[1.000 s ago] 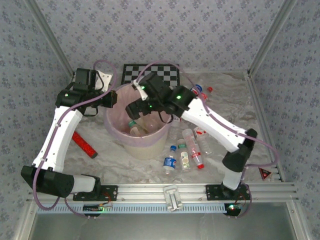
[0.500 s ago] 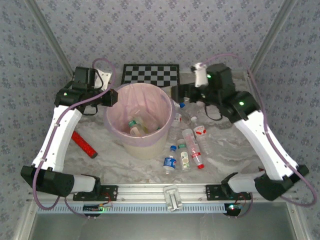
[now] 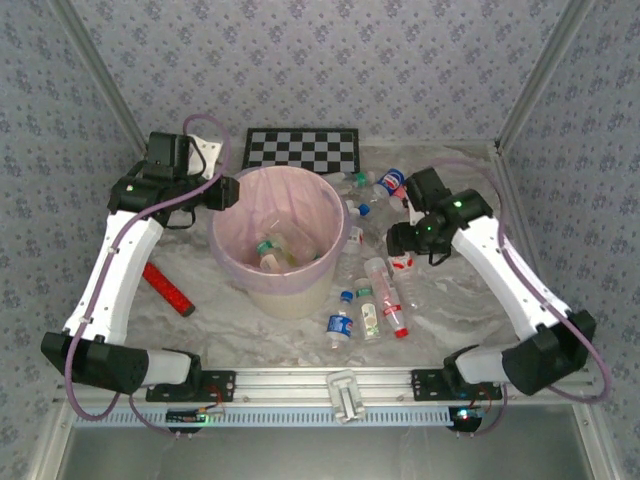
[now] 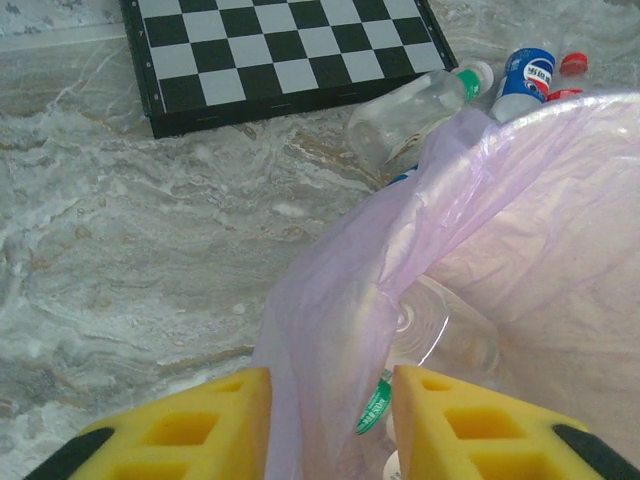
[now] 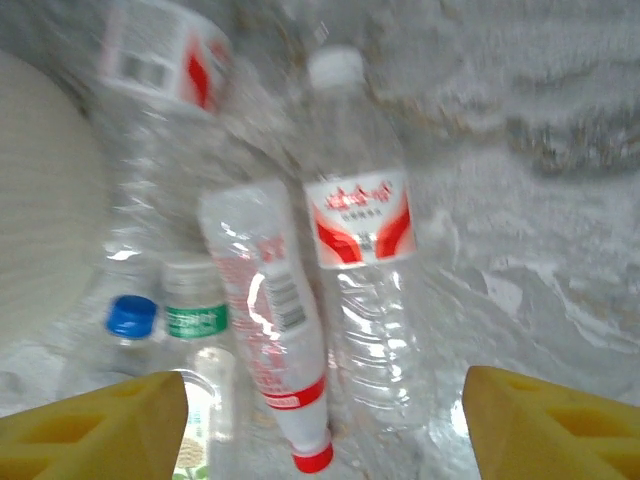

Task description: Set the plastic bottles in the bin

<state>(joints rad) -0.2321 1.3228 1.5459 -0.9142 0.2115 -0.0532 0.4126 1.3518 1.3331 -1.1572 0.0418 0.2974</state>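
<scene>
The bin (image 3: 232,262), a cream bucket lined with a pink bag (image 4: 520,220), stands mid-table and holds a few plastic bottles (image 3: 268,250). My left gripper (image 3: 226,194) is at its left rim. Its yellow fingers (image 4: 210,425) stand apart, with a fold of the bag's edge between them, and the gripper (image 4: 330,385) is open. More bottles lie to the right of the bin (image 3: 368,312) and behind it (image 3: 392,182). My right gripper (image 3: 402,240) hovers open over a red-capped bottle (image 5: 275,330) and a white-capped one (image 5: 362,270), which lie between its spread fingers (image 5: 325,400).
A checkerboard (image 3: 302,148) lies at the back, with a clear bottle (image 4: 410,110) next to it. A flat red bar (image 3: 167,287) lies on the table left of the bin. Patterned walls close in the table on three sides. A metal rail (image 3: 340,380) runs along the front.
My right arm swung from above the bin out to the right and came down over the bottles beside it. My left gripper opened at the bin's rim without shifting.
</scene>
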